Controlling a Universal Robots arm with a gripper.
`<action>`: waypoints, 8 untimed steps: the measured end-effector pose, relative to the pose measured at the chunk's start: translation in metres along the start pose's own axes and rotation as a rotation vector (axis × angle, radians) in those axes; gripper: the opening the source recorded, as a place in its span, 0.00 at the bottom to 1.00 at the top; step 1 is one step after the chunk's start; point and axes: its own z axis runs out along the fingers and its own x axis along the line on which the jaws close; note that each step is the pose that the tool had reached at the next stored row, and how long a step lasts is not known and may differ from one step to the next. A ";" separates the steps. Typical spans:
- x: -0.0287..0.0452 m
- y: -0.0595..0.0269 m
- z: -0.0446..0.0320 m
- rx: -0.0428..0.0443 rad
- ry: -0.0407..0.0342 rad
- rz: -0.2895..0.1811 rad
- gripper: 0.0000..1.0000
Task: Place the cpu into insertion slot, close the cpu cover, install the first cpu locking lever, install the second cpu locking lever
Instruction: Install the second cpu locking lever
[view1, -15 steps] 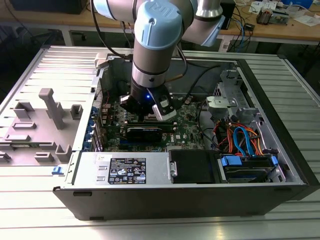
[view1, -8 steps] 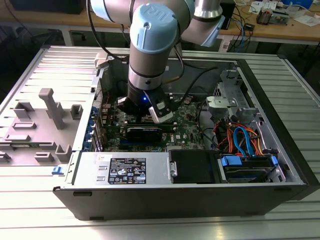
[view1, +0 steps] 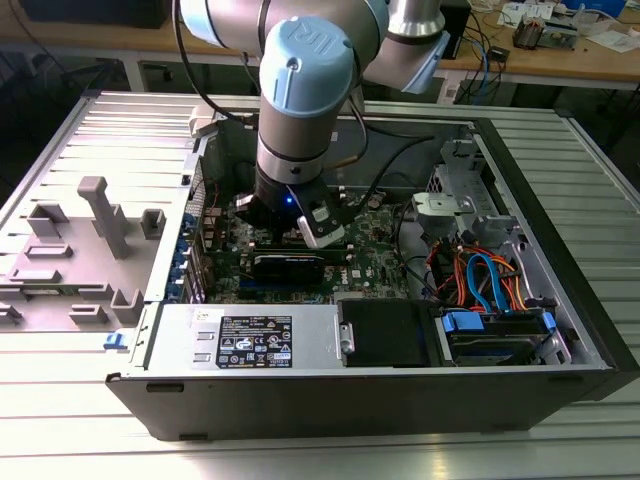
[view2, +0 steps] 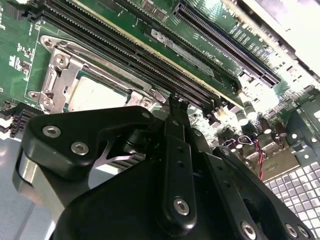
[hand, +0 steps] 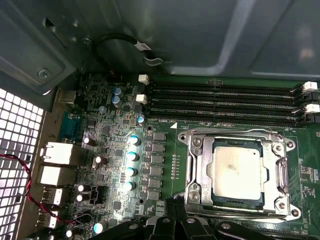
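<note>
Open computer case (view1: 560, 350) lies on its side on the ribbed metal bench (view1: 60, 440). Nearest edge: power supply (view1: 250, 340) with its black label, then a black drive bay to the exterior view's right with blue and orange cables (view1: 480, 280) beyond it. Grey plastic fixtures (view1: 100, 215) stand on the bench at the exterior view's left, close beside the case.

Arm (view1: 300, 90) reaches down into the middle of the case over the green motherboard (view1: 385, 255). End effector (view1: 318, 225) sits low, just above the board; in the second wrist view its black fingers (view2: 172, 135) look drawn close together with nothing between them, fully closed.

Cpu (hand: 235, 170) is seated in the insertion slot, silver top showing, in both wrist views (view2: 95, 95). Cpu cover (hand: 192, 165) lies flat around it, its opening framing the chip. Thin metal locking lever (hand: 225, 132) runs along the cover's edge on the memory-slot side; whether it is latched cannot be told. End effector tip (hand: 172, 220) is just beside the cover's near edge, not clearly touching.

Beyond the cover: four long black memory slots (hand: 225, 100). Capacitors (hand: 131, 156) stand beside the socket. Far side is the case wall (hand: 210, 35).
</note>
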 end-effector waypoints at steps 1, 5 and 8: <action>0.0000 -0.0001 0.0004 -0.0007 0.0000 0.000 0.11; -0.0001 -0.0002 0.0016 -0.0056 -0.0005 0.000 0.11; -0.0001 -0.0003 0.0016 -0.0059 -0.0005 -0.001 0.11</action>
